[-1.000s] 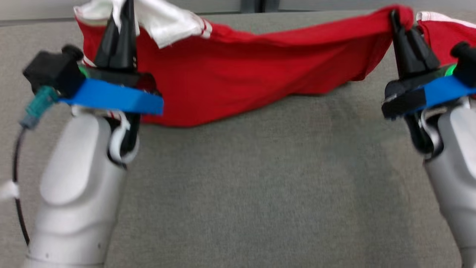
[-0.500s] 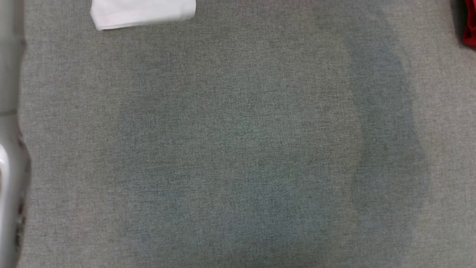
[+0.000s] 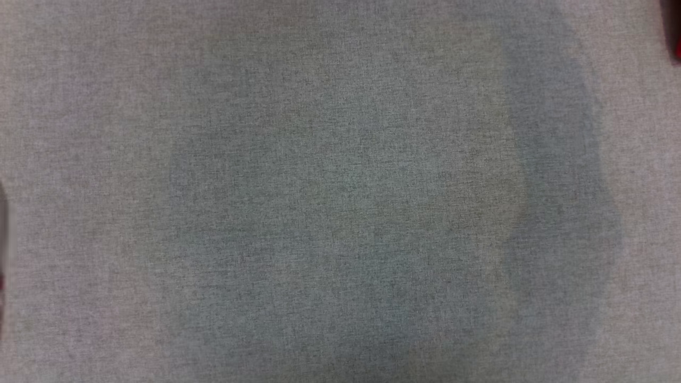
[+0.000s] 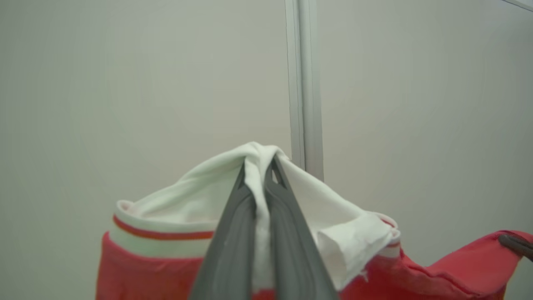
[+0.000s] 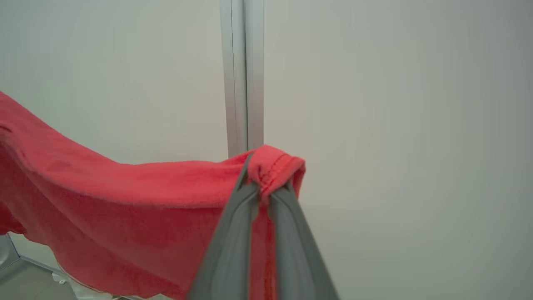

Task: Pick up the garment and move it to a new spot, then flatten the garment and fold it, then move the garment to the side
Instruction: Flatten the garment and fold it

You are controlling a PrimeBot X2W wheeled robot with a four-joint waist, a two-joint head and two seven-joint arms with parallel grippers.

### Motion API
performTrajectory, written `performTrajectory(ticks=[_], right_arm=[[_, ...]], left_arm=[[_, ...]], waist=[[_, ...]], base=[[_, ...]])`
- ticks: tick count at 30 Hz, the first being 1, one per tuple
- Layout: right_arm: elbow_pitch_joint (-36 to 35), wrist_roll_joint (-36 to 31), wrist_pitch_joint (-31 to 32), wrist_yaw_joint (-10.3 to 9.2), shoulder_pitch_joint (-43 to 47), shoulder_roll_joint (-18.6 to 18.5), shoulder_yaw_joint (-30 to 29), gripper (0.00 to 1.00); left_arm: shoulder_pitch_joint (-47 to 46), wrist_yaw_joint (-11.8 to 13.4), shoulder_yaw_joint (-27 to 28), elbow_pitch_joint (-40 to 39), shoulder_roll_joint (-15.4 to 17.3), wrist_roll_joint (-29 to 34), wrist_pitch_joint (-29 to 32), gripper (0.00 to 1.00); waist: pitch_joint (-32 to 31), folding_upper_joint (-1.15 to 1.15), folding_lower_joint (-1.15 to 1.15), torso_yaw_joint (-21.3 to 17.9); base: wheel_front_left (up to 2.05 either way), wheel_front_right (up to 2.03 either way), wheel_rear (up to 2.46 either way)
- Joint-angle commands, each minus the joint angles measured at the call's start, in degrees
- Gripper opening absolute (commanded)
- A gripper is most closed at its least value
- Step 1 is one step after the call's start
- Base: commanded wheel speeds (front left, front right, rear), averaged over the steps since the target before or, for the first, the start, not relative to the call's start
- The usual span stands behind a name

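Head view: we look down on a grey woven surface (image 3: 298, 159) that spreads open from left to right and near to far. A darker shadow band runs down its right side. A sliver of the red garment (image 3: 678, 53) cuts in at the far right corner. At the left border is a thin dark strip we cannot make out.

Left wrist view: our left gripper (image 4: 259, 165) is clamped on the garment's white part, with cloth bunched between the fingers and draped down both sides. Below is a white band with a red stripe, then red cloth stretching off to the right. Behind stands a pale wall (image 4: 125, 83) with an upright strip (image 4: 305, 83), apart from the cloth.

Right wrist view: our right gripper (image 5: 266, 180) is pinched on a red hem that folds over the tips. The garment sags away to the left, hanging above a patch of floor (image 5: 21, 283) at lower left. So the head view gives us the surface, while the wrist views give us the grips and the wall.
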Motion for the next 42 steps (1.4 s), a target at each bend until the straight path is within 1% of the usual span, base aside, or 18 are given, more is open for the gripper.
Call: performTrajectory(ticks=[1, 5, 9, 12, 13, 14, 16, 20, 24, 30, 35, 39, 42], right_arm=[[0.83, 1.30, -0.58, 0.02, 2.51, -0.27, 1.01, 0.00], [0.56, 3.16, -1.52, 0.02, 6.74, 0.37, 3.59, 0.00], [-1.19, 4.60, -2.06, 0.02, 12.95, 0.72, 5.01, 0.00], [-4.90, 4.59, -2.03, 0.02, 19.07, 0.48, 4.57, 0.00], [-6.42, 4.54, -2.03, 0.01, 21.30, 0.38, 4.10, 0.00], [-7.70, 4.31, -2.03, 0.02, 23.83, 0.35, 3.91, 0.00], [-10.40, 3.82, -2.04, 0.02, 27.90, 0.38, 3.02, 0.00], [-15.35, 2.98, -2.05, 0.01, 37.56, 0.41, 2.22, 0.00], [-19.75, 2.49, -2.05, 0.02, 46.70, -0.05, 0.49, 0.00], [-23.80, 1.61, -2.06, 0.02, 60.30, -0.13, -0.98, 0.00], [-25.11, 1.14, -2.06, 0.02, 70.29, -0.32, -2.41, 0.00], [-25.53, 0.65, -2.06, 0.01, 76.88, -0.74, -3.89, 0.00], [-26.26, 0.07, -2.05, 0.01, 81.57, -0.75, -5.40, 0.00]], left_arm=[[3.23, -0.05, -0.07, -0.09, 0.42, -0.52, -0.20, 0.00], [9.57, -0.05, -0.69, -1.23, 0.85, -1.49, -0.22, 0.00], [17.86, -0.05, 1.43, -4.23, 1.40, -3.07, -0.22, 0.00], [25.61, -0.05, 2.23, -7.28, 1.09, -3.30, -0.22, 0.00], [28.40, -0.05, 1.73, -8.36, 1.08, -3.08, -0.22, 0.00], [30.95, -0.05, 1.78, -9.68, 1.60, -2.53, -0.22, 0.00], [35.85, -0.05, 3.39, -12.14, 1.89, -2.75, -0.23, 0.00], [47.26, 0.07, 4.51, -16.99, 2.09, -1.27, -0.22, 0.00], [58.50, 1.26, 6.70, -22.45, 1.19, -0.66, -0.23, 0.00], [73.79, 2.88, 8.91, -28.75, -0.69, -0.34, -0.22, 0.00], [84.65, 3.85, 9.19, -32.22, -1.98, 0.05, -0.23, 0.00], [91.32, 4.40, 8.72, -33.73, -2.77, -0.11, -0.23, 0.00], [96.08, 5.26, 8.84, -34.83, -2.50, 0.33, -0.24, 0.00]], waist=[[0.23, 0.00, 0.00, 0.14], [0.47, 0.00, 0.00, 0.26], [-0.57, 0.00, 0.00, 0.18], [-1.93, 0.00, 0.00, 0.30], [-2.46, 0.00, 0.00, 0.38], [-3.07, 0.00, 0.00, 0.34], [-4.15, 0.00, 0.00, 0.17], [-6.54, 0.00, 0.00, 0.10], [-8.95, 0.00, 0.00, 0.36], [-13.38, 0.00, 0.00, 0.91], [-17.27, 0.00, 0.00, 1.41], [-20.05, 0.00, 0.00, 1.88], [-21.94, 0.00, 0.00, 2.14]], base=[[0.00, 0.00, 0.00], [0.00, 0.00, 0.00], [0.00, 0.00, 0.00], [0.00, 0.00, 0.00], [0.00, 0.00, 0.00], [0.00, 0.00, 0.00], [0.00, 0.00, 0.00], [0.00, 0.00, 0.00], [0.00, 0.00, 0.00], [0.00, 0.00, 0.00], [0.00, 0.00, 0.00], [0.00, 0.00, 0.00], [0.00, 0.00, 0.00]])
